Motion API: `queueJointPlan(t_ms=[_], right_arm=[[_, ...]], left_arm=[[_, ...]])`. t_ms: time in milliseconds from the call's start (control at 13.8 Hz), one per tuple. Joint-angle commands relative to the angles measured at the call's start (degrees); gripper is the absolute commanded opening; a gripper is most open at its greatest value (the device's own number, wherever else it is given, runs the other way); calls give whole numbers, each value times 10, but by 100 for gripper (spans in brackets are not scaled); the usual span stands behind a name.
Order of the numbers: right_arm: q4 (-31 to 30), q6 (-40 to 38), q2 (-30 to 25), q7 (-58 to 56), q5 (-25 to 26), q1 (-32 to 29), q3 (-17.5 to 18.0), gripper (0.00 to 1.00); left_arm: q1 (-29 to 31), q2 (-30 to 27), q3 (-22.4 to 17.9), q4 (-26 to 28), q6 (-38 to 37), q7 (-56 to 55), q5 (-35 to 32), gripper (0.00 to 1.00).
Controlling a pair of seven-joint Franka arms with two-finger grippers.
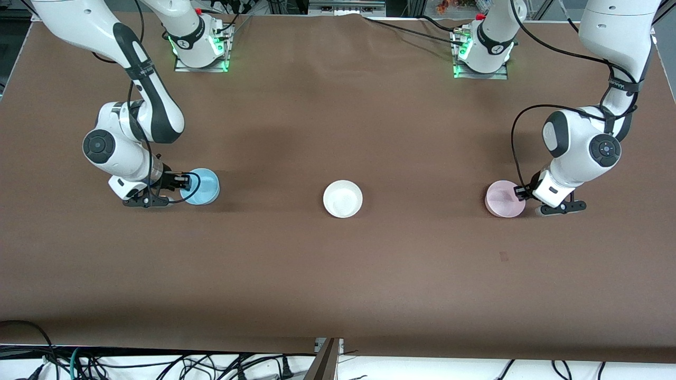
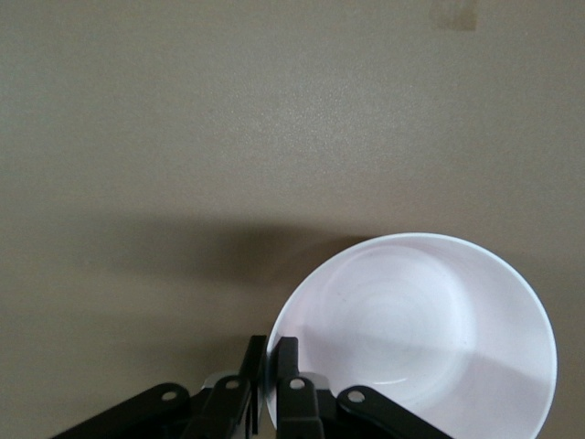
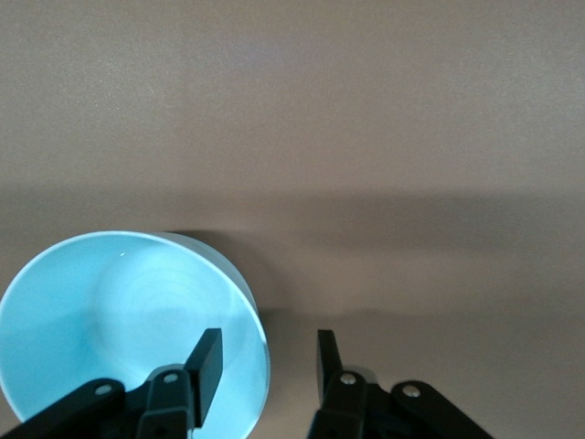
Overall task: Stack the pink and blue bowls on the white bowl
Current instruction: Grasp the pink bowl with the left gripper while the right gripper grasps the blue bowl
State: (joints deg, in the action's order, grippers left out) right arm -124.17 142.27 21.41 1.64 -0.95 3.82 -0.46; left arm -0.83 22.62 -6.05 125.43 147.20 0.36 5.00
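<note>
**Inspector:** Front view?

**Me:** The white bowl (image 1: 343,198) sits mid-table. I see the right gripper (image 1: 182,182) at the blue bowl (image 1: 200,186), the left gripper (image 1: 523,192) at the pink bowl (image 1: 504,198).

**Inspector:** Left wrist view?

**Me:** Jaws pinched on the pink bowl's (image 2: 416,334) rim. A thin hold; it could tilt on lifting.

**Inspector:** Right wrist view?

**Me:** Jaws apart, straddling the blue bowl's (image 3: 128,329) wall. Lifting now would leave it on the table.

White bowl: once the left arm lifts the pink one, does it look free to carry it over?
Probably yes. The left gripper is pinched on the pink bowl rim, and only bare table lies between it and the white bowl.
</note>
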Motion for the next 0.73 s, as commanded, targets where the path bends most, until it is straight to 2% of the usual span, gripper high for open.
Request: queueJointPlan(t_ms=[0,291,654], right_arm=[[-9,10,-4,4,1,-1,4,46],[-9,9,-4,6,1,-1,4,38],[-9,9,-3,6,-2,-1,5,21]], left_arm=[[-5,8,-2,-13,-2,-1,12,2],[-8,5,-2,-26,-3,-8,12,0],[-8,-17,-2,-49,-10,-47,12,0]])
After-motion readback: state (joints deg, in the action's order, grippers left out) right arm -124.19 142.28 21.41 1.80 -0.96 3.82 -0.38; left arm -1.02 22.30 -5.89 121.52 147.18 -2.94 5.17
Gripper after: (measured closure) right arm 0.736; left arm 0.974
